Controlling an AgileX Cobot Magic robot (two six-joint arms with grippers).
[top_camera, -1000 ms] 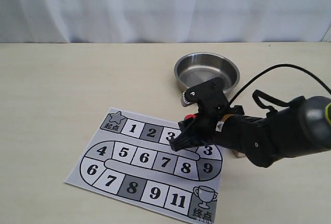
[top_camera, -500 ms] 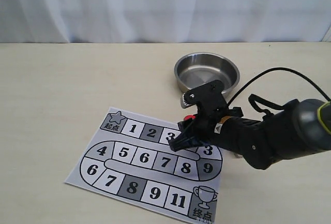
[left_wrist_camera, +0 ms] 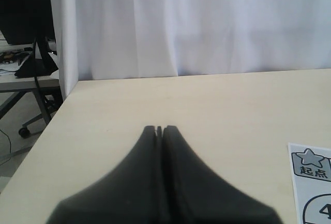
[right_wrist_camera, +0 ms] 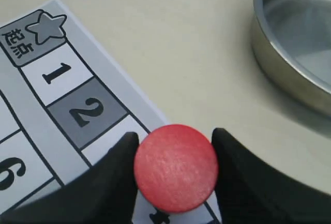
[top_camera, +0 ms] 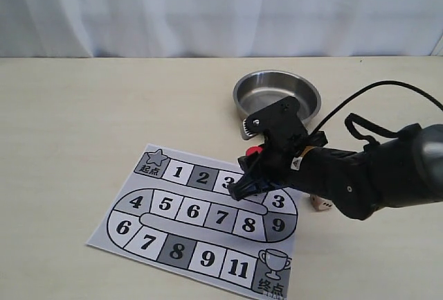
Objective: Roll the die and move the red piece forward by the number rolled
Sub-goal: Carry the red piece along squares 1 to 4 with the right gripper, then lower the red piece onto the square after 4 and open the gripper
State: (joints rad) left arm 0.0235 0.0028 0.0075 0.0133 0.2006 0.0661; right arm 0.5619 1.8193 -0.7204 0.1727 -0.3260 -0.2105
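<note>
Pinching the red piece [right_wrist_camera: 176, 168], the right fingers [right_wrist_camera: 111, 182] hover over the board [top_camera: 194, 211].

Outside camera: my right arm [top_camera: 346, 179] blankets the board [top_camera: 173, 210] just past the top-row 3, so those squares are lost. The red piece [top_camera: 255, 151] is only a sliver above the black casing. The die [top_camera: 320, 204] peeks out from under my arm, its pips too small to read. The bowl [top_camera: 277, 92] loses its near rim behind my wrist.

Right wrist camera: my right hand [right_wrist_camera: 175, 136] is a dark blur, the number under the red piece is covered, and the picture's edge cuts off both bowl and board.

Left wrist camera: my left hand [left_wrist_camera: 159, 129] is a blurred wedge, its base cut off. The board shows only its star corner and part of a 4.
</note>
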